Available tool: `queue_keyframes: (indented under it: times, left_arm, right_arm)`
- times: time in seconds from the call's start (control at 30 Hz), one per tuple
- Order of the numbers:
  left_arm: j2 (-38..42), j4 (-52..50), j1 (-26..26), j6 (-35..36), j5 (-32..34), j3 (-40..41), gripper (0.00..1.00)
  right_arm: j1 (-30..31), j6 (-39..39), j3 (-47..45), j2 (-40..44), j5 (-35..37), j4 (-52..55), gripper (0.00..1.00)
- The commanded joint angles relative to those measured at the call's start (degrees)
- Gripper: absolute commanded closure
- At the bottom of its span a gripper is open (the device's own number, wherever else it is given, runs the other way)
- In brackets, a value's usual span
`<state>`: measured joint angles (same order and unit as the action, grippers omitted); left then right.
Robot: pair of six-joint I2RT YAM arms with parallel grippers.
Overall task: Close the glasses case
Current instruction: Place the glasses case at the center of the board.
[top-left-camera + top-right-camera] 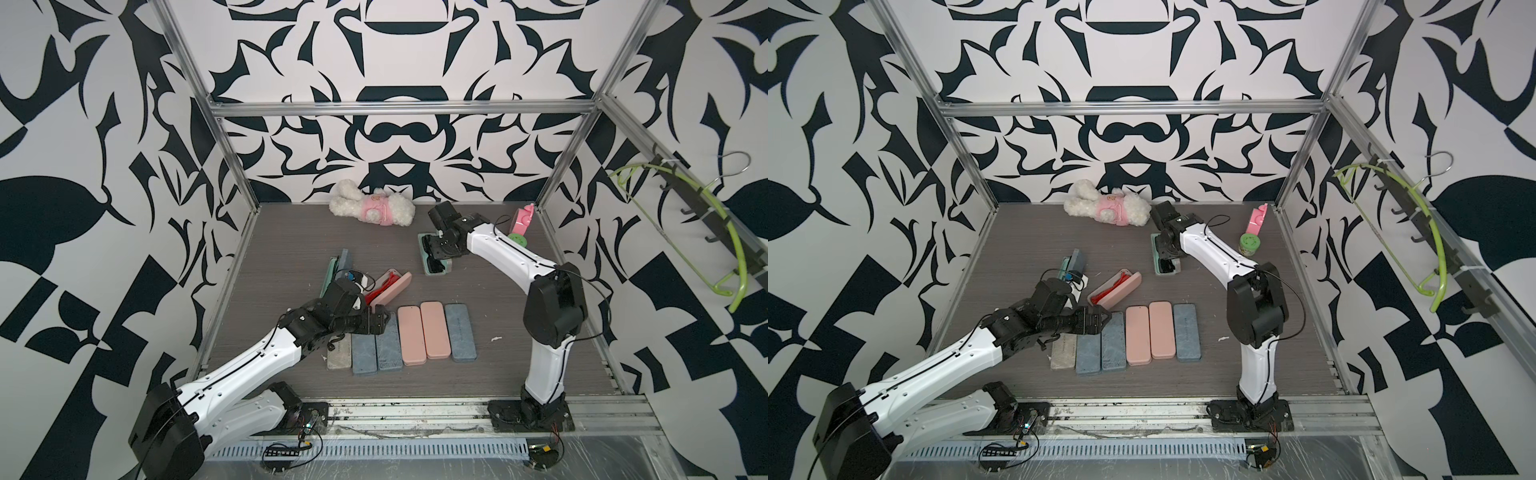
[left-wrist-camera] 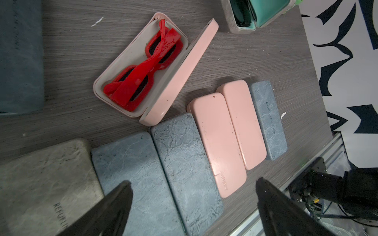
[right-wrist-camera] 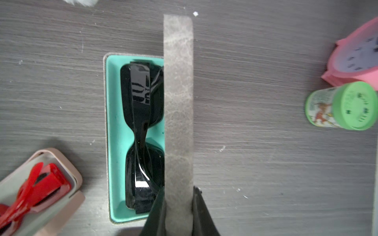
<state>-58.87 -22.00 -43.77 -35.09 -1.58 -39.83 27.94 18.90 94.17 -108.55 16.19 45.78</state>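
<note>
Jaws of right end effector (image 3: 179,192) sit narrow, pinching the upright lid (image 3: 178,102) of grey glasses case (image 3: 114,143); its teal tray, one pair black sunglasses (image 3: 141,122) inside, lies just beside. Left end effector (image 2: 193,182) wide, above six closed cases (image 2: 216,143): three blue, two pink, one grey. One open pink case (image 2: 180,81) ahead.

A plush toy (image 1: 372,208) lies at the table's (image 1: 291,232) back edge; a pink clock (image 1: 521,221) and a green-lidded jar (image 1: 517,240) stand near its back right corner.
</note>
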Motion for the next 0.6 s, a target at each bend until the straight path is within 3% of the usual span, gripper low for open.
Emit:
queue_keyframes:
  times: [0.0, 0.4, 0.57]
  left_arm:
    - [-0.28, 1.14, 0.26, 0.64, -1.12, 0.69, 0.01]
    - [-1.49, 3.37, 0.26, 1.08, -3.47, 0.71, 0.01]
    - [-1.9, 4.66, 0.26, 1.17, -4.95, 1.0, 0.01]
  right_arm:
    - [-0.26, -1.46, -2.54, 6.65, 4.57, -0.93, 0.91]
    - [-0.7, 1.16, -14.28, 20.93, 10.77, 4.21, 0.91]
    - [-0.71, 3.76, -16.2, 23.05, 12.35, 9.2, 0.92]
